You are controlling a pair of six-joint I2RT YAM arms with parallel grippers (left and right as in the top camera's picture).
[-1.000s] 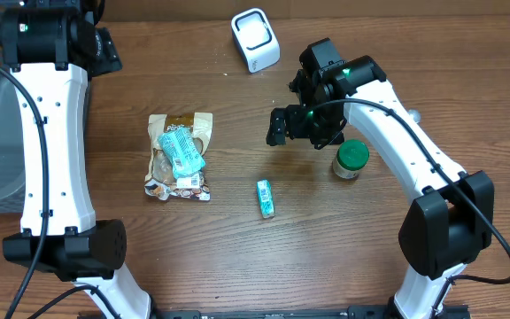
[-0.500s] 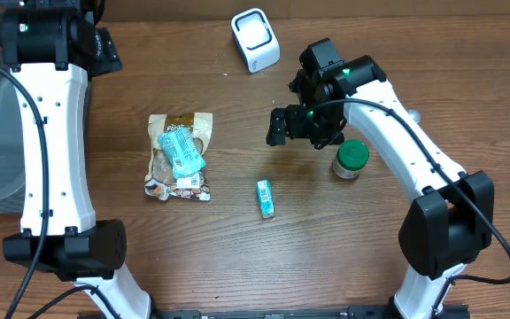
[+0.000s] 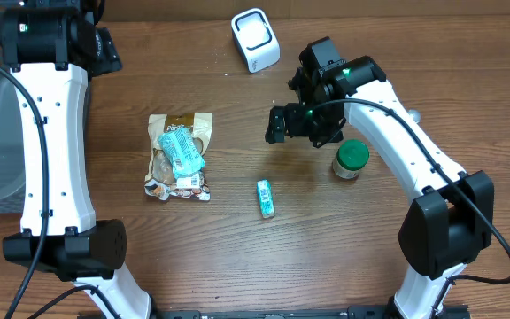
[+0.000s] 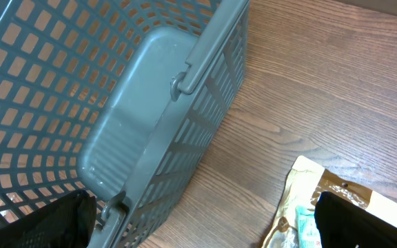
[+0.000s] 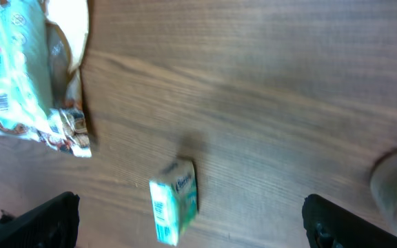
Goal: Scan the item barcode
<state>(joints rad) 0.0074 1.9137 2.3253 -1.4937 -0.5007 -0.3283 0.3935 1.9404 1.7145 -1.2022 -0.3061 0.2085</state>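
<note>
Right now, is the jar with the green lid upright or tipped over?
Upright: the jar stands on its base, round green lid facing up toward the overhead camera.

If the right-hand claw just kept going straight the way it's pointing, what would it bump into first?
Most likely the small teal box. The open right gripper points down at the wooden table, and the box lies on the table below. Depth is unclear, so it might meet bare wood beside the box instead.
</note>
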